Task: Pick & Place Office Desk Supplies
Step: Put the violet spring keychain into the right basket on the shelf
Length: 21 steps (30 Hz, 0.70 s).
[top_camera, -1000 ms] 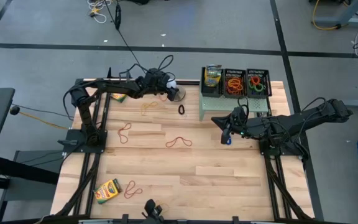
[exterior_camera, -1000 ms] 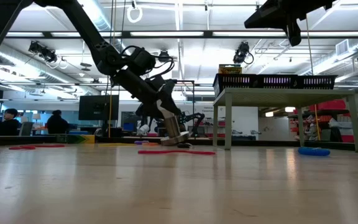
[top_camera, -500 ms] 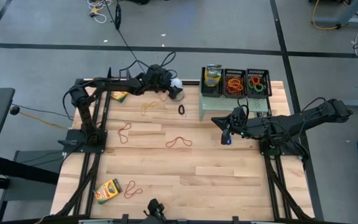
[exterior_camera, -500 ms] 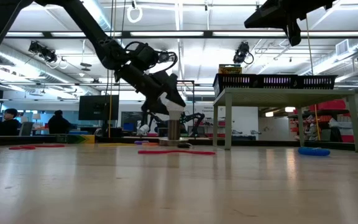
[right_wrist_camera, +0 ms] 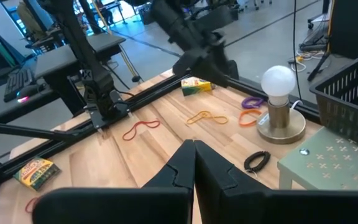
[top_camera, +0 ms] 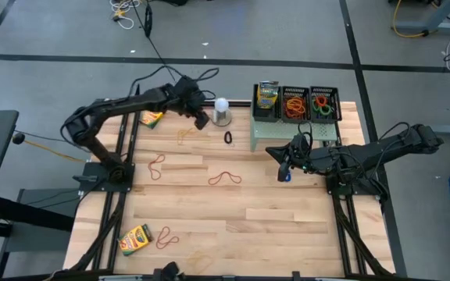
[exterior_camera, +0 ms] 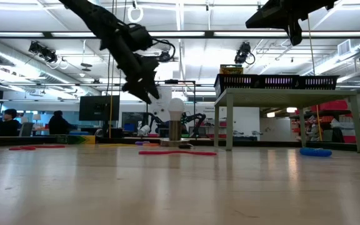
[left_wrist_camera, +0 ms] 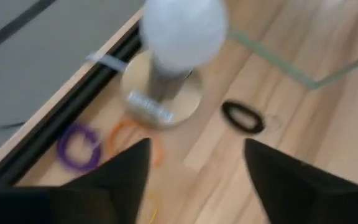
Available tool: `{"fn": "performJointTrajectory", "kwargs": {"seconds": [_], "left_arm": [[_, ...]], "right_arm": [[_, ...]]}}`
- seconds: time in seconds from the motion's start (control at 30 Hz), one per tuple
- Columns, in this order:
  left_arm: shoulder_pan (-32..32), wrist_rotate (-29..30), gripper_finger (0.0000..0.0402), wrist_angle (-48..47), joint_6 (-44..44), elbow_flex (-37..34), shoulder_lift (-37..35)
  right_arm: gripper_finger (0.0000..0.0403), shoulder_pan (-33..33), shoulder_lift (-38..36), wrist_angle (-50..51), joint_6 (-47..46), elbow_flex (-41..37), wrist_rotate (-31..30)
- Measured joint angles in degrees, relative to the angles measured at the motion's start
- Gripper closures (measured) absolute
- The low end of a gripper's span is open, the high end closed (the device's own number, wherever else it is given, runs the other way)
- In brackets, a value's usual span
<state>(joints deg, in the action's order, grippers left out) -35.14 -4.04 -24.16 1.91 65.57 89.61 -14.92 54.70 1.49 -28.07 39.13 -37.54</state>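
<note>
The left claw [top_camera: 201,119] hangs above the far edge of the table [top_camera: 287,226], its fingers apart and holding nothing, just left of the white ball lamp [top_camera: 222,107]. Straight past it lie a purple band [left_wrist_camera: 78,146] and an orange band [left_wrist_camera: 129,134] by the lamp's base, and a black band [top_camera: 228,138] a little nearer and to the right. A tan band [top_camera: 184,134] lies just below the claw, and a crayon box [top_camera: 151,119] sits at the far left edge under the arm.

The right claw [top_camera: 284,169] waits on the right side, near the pale green riser [top_camera: 255,139], with its fingers pressed together and nothing between them.

On the riser stand three black baskets [top_camera: 295,105]: the left one holds a crayon box, the other two hold bands. So a part of the sorting looks done. Left on the table are two red bands [top_camera: 224,179] toward the middle and left, another crayon box [top_camera: 135,240] and a red band [top_camera: 167,239] at the near left corner, plus those by the lamp. I judge the job well short of finished.
</note>
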Motion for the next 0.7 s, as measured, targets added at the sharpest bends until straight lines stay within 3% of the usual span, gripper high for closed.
{"fn": "performJointTrajectory", "kwargs": {"seconds": [0.1,0.23,0.33,0.47,0.7], "left_arm": [[-0.5,2.7,0.0221,2.5,3.0,-6.2,-3.3],[-4.8,-1.9,0.0322,10.6,11.5,-15.0,-4.6],[-8.7,-1.8,0.037,15.1,18.3,-16.6,-3.1],[-13.9,-1.5,0.0367,17.4,20.8,-14.3,1.6],[-16.6,-1.5,0.0271,16.6,23.0,-8.1,11.5]], "right_arm": [[0.0396,0.0,0.0,0.0,0.5,0.0,0.0],[0.0396,0.0,0.0,0.0,0.9,0.0,0.0],[0.0396,0.0,0.0,0.0,0.9,0.0,0.0],[0.0396,0.0,0.0,0.0,0.5,0.0,0.0],[0.0396,0.0,0.0,-0.2,-0.5,0.0,-0.1]]}}
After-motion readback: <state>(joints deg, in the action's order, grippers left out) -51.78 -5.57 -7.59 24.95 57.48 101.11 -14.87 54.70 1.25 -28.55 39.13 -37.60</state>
